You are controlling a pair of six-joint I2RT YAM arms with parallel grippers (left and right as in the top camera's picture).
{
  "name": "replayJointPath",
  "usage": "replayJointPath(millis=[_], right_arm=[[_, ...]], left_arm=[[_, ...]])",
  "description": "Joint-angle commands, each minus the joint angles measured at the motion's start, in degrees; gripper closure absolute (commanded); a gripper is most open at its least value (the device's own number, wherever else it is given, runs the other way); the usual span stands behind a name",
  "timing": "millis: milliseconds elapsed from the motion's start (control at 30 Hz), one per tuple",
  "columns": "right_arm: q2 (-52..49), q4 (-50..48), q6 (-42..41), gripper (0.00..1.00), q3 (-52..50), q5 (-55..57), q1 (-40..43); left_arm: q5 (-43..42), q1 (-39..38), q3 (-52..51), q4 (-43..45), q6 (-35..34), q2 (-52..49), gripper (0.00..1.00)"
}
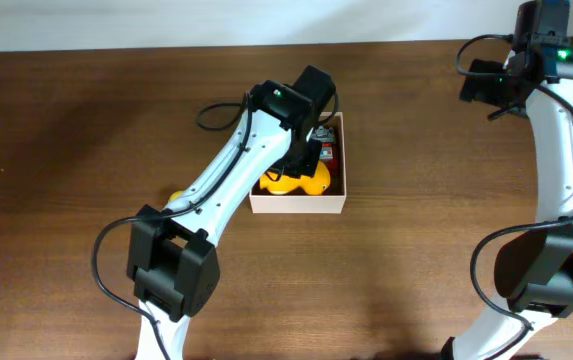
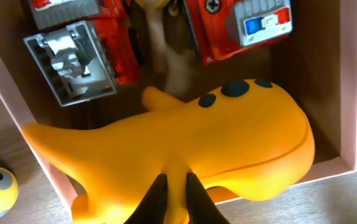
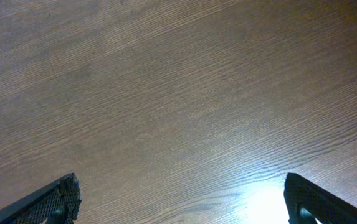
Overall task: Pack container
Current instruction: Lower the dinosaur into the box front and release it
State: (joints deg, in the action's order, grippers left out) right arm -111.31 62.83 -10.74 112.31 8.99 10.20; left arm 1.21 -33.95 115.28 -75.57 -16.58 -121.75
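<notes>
Since my left gripper (image 2: 172, 190) is pinched on a thin fin of the yellow toy (image 2: 228, 137), directly below it inside the container (image 1: 301, 204) at frame centre, that arm owns the next move. The toy's long axis runs left-right along the container's lower wall and its left tip looks to overlap the left wall, so I'd nudge right before release. My right gripper (image 3: 181, 198) is spread wide at upper right, well apart.

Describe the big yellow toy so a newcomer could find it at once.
Find the white-walled container in the middle of the brown table. Inside, along the wall at the bottom of the overhead view, lies the yellow toy. Unlike the boxy red-and-grey toys beside it, it is smooth, rounded and black-spotted.
</notes>
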Motion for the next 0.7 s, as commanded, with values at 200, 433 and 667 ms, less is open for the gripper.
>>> replayJointPath(millis=[200, 433, 667], right_arm=[[-0.3, 0.0, -0.7, 0.01, 0.0, 0.5, 0.2], [-0.3, 0.0, -0.7, 0.01, 0.0, 0.5, 0.2], [-0.3, 0.0, -0.7, 0.01, 0.0, 0.5, 0.2]], left_arm=[[-0.9, -0.7, -2.0, 3.1, -0.8, -0.4, 0.9], [-1.0, -2.5, -2.0, 3.7, -0.8, -3.1, 0.9], [-1.0, -3.4, -2.0, 3.5, -0.7, -5.5, 0.9]])
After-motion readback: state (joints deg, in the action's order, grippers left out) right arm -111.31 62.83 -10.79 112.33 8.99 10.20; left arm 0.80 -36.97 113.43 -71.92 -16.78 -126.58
